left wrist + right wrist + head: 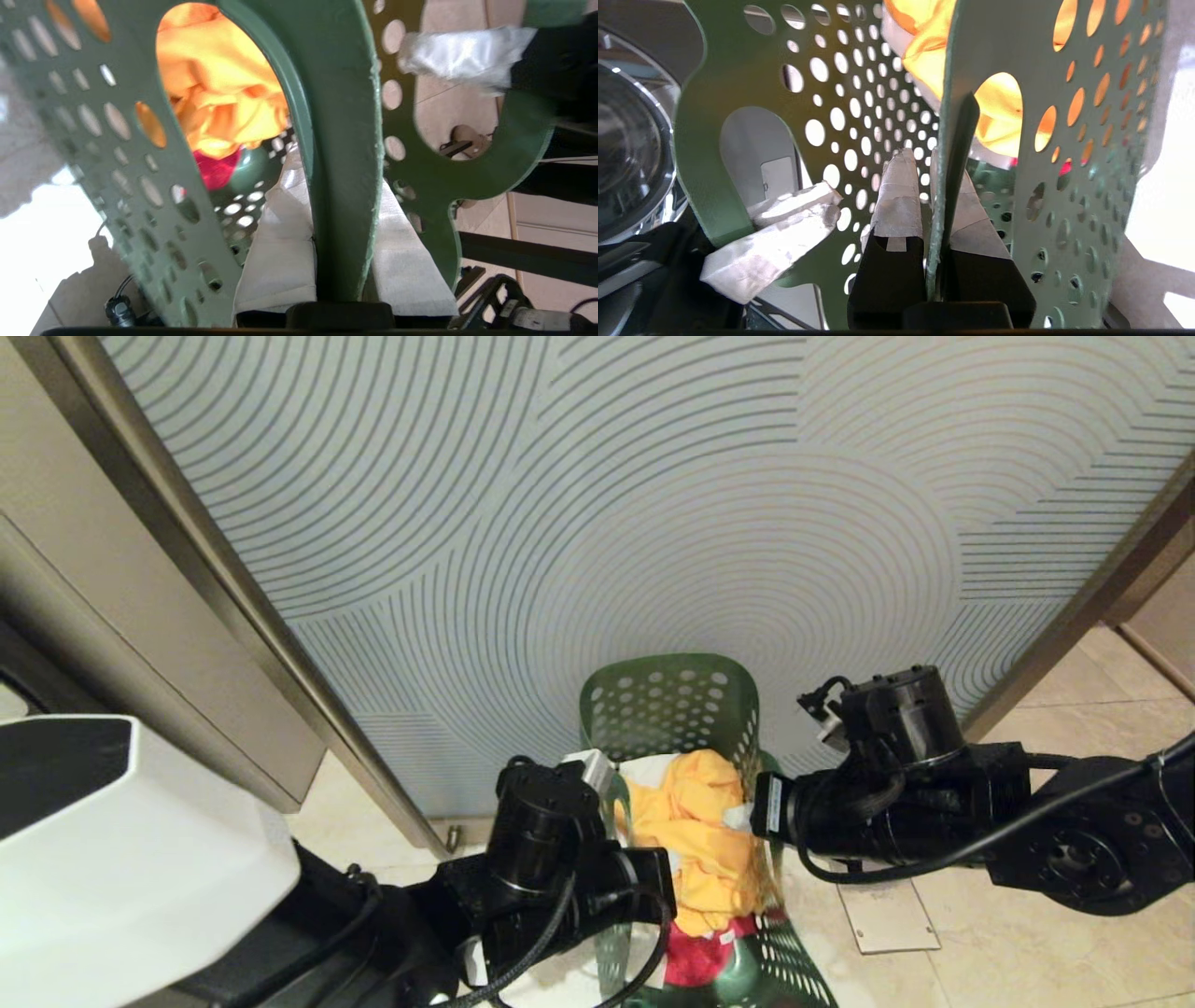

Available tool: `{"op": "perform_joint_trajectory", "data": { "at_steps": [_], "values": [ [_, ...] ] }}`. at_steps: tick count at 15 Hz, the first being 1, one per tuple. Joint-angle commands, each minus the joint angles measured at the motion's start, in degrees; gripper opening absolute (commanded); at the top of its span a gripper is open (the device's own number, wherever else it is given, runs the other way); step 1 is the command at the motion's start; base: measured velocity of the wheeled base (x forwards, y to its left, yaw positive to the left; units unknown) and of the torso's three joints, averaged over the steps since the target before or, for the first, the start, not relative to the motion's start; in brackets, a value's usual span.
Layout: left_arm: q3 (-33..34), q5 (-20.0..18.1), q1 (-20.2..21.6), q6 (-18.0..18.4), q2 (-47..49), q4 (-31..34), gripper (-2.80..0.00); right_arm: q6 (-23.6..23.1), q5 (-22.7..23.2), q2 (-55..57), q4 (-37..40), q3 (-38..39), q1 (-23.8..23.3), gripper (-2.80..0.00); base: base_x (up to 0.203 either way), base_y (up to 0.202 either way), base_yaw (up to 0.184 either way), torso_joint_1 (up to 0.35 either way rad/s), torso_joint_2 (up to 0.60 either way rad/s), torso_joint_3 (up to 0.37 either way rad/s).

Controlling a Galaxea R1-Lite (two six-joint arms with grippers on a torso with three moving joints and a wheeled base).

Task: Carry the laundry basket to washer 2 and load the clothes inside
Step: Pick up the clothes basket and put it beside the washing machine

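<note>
**Between two tools: basket gripped at both sides**

Between the taped fingers [280,252] of the left tool [343,261], the green wall beside one oval handle cut-out of the laundry basket [667,705] is clamped tight, one pad on each face of the plastic. The right tool [936,219] is closed the same way on the opposite side of the basket, its wrapped fingertips [899,196] pressing the thin perforated wall from inside and outside.

Just beyond both tools, inside the basket, lie the clothes [695,835]: a mustard-yellow garment on top, a white piece at its far edge, and a pink-red one lower down, nearer the robot. Seen from the head camera, the left tool [602,779] and right tool [747,817] flank the basket with the load between them.

Past the basket's far rim stands a pale wall panel [653,523] with curved line patterns, framed by a metal edge. Under the arms is a beige tiled floor [1027,952] with a small metal floor plate [887,915] beside the right arm.
</note>
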Motion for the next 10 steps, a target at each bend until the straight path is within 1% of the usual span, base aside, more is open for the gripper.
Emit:
{"op": "perform_joint_trajectory", "data": {
  "at_steps": [1, 10],
  "values": [
    [0.4, 0.0, -0.1, -0.2, -1.0, -0.3, -2.8, 0.1, 0.1, 0.0, -0.2, -0.1, 0.4, -2.8, 0.0, 0.0, 0.0, -0.001, 0.0, 0.204],
    [0.2, 0.0, -0.2, -0.2, 0.1, -0.3, -2.8, 0.2, 0.2, -0.3, -0.4, -0.1, 0.5, -2.8, 0.0, 0.0, 0.0, 0.001, 0.0, 0.203]
  ]
}}
